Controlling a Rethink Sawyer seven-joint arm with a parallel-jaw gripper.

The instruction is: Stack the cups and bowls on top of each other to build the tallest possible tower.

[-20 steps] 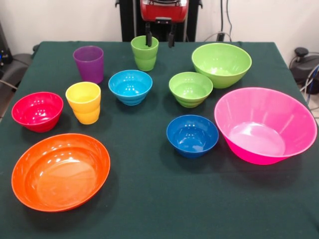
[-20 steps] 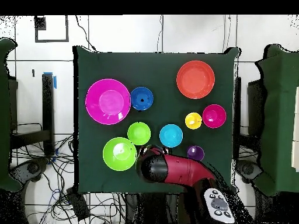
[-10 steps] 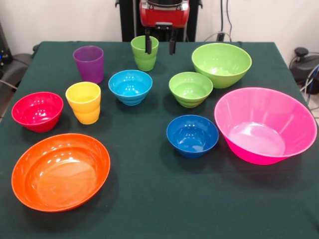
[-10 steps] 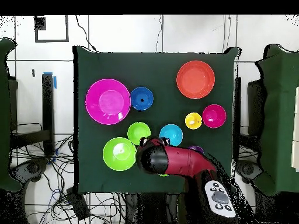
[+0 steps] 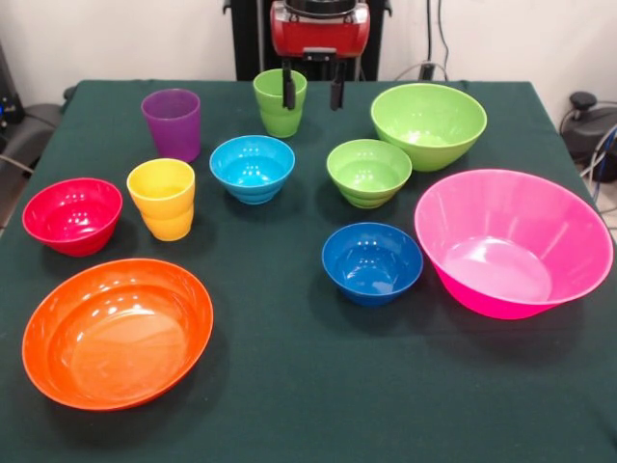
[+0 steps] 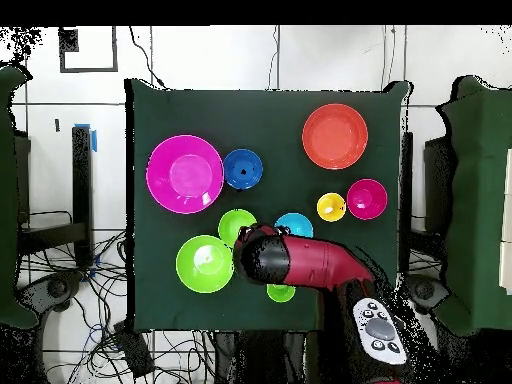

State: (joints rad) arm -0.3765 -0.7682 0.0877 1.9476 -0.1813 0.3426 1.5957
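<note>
arm swung further over table, gripper [image 5: 309, 90] parted beside lime green cup [image 5: 280, 103]

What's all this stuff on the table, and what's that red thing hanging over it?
Places as the front view shows them.
Purple cup: one, far left.
Green cup: one, far middle, under the gripper.
Yellow cup: one, left.
Red bowl: one, left edge.
Orange bowl: one, big, near left.
Light blue bowl: one, middle.
Dark blue bowl: one, middle right.
Green bowls: two, medium far right, small before it.
Pink bowl: one, big, right.
Table: one, dark green cloth.
Gripper: one, open, on a red arm.
</note>
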